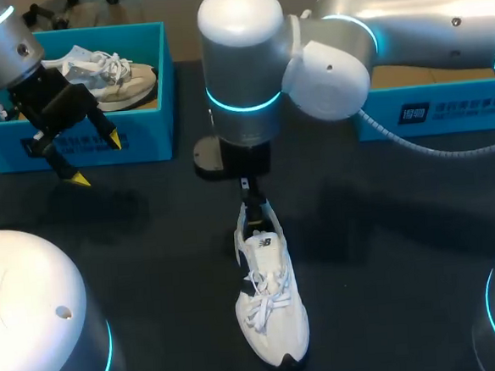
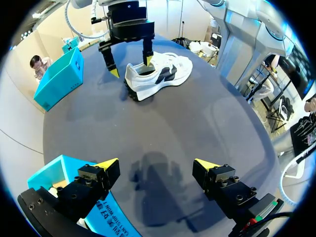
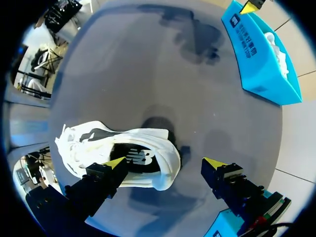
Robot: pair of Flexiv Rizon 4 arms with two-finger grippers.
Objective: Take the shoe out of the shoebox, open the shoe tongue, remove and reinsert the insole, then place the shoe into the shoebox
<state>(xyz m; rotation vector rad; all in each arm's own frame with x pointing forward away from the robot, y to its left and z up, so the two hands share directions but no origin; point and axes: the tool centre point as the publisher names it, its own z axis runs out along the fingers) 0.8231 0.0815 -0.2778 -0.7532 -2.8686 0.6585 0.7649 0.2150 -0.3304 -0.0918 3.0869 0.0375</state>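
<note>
**Three views of one table.** The head view looked steeply down from above and behind the robot. It stood far enough back to hold both arms, the white shoe and the blue shoebox. The left wrist view sat just above that shoebox's edge and faced out across the table. It showed the shoe small and well away, with the right gripper at its heel. The right wrist view looked almost straight down, close over the same shoe, with the shoebox far ahead. All three views shared the shoe; the head and right wrist views also shared the shoebox's inside.
</note>
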